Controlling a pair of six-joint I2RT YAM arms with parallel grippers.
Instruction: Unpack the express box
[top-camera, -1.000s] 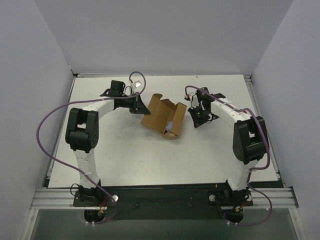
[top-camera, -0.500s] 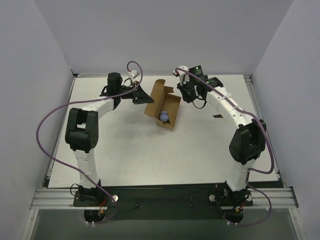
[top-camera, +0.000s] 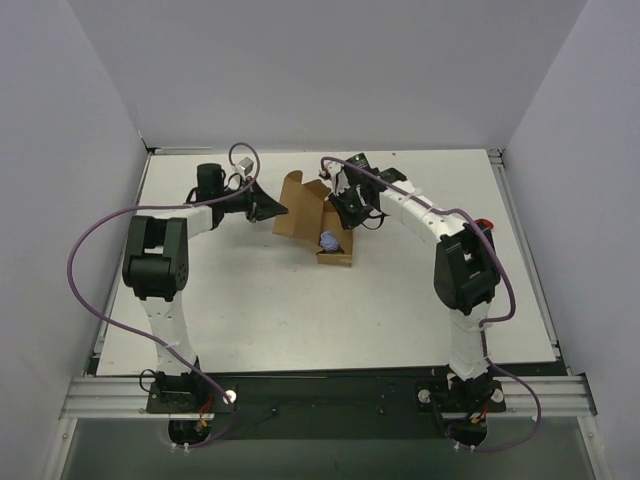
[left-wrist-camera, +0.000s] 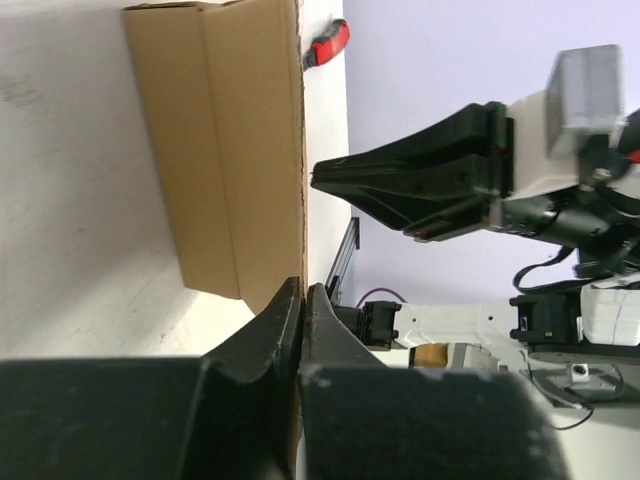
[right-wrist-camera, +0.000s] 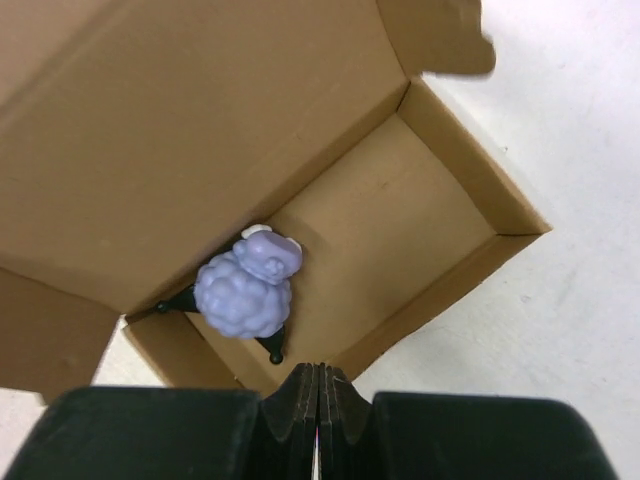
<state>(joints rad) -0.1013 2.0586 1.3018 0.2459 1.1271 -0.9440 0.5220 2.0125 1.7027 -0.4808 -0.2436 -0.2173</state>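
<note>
White counter (top-camera: 300, 310), open box (top-camera: 297, 205) — probably light, crushable; left jaws pinching a flap (left-wrist-camera: 250, 150), right jaws closed, empty — grip by flaps.

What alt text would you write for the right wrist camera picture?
Looking down into an open brown express box: a small fluffy purple toy lies near one corner. The right arm's black fingers, pressed shut, poke in at the bottom edge; white table shows at right.

Touching the left flap of the open express box (top-camera: 298, 212) with the left gripper (top-camera: 275, 209), hanging the right gripper (top-camera: 351, 212) over its right edge, showing a small lavender object (top-camera: 328, 241) inside, at its near end.
</note>
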